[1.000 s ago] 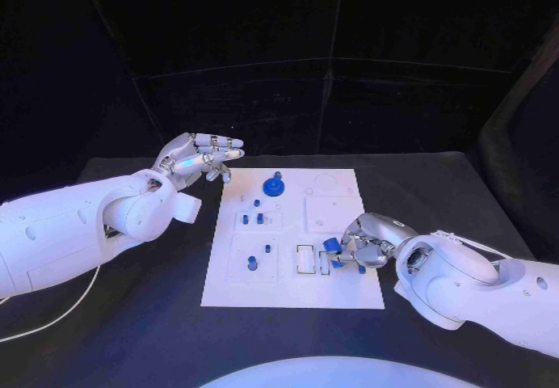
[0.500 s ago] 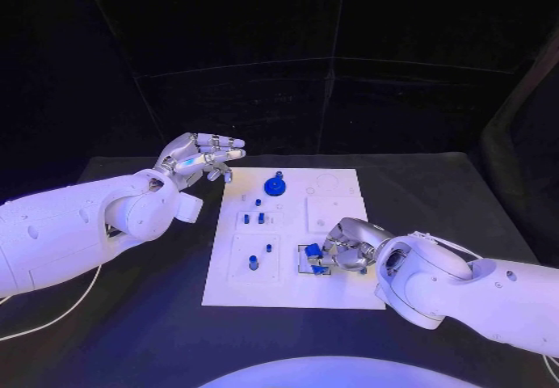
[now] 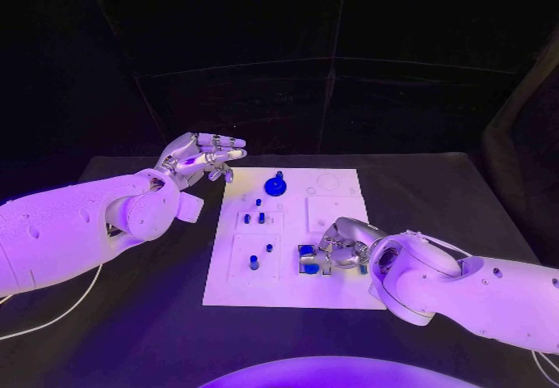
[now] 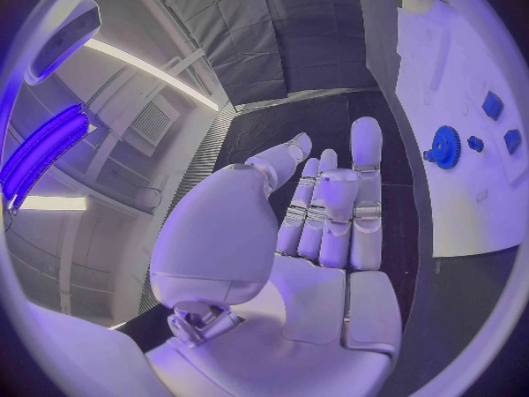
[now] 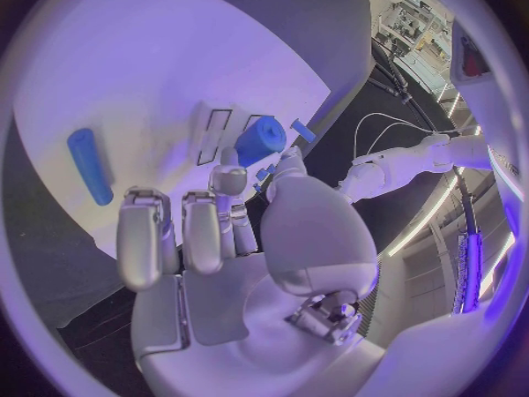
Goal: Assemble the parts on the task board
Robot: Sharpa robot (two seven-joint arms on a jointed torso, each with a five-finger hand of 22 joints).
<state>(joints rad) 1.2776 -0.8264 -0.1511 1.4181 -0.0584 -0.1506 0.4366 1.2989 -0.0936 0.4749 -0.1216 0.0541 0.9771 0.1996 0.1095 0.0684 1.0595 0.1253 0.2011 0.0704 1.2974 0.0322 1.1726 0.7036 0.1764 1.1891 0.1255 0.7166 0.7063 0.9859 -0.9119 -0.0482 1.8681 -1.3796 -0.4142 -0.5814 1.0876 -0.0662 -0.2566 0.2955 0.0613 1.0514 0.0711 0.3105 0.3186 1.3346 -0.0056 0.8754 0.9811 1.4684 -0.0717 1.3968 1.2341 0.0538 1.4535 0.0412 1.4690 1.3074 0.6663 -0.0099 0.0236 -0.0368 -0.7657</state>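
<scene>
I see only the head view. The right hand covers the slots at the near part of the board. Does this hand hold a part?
Observer: Yes. In the right wrist view the right hand pinches a blue part between the thumb and a finger.
Operator: Is the part seated in a slot?
Observer: I cannot tell. It is right beside two rectangular slots in the task board, at the fingertips.
Operator: And the left hand, is something in its palm?
Observer: No. The left wrist view shows the left hand with a bare palm and its fingers stretched out, off the board's edge.
</scene>
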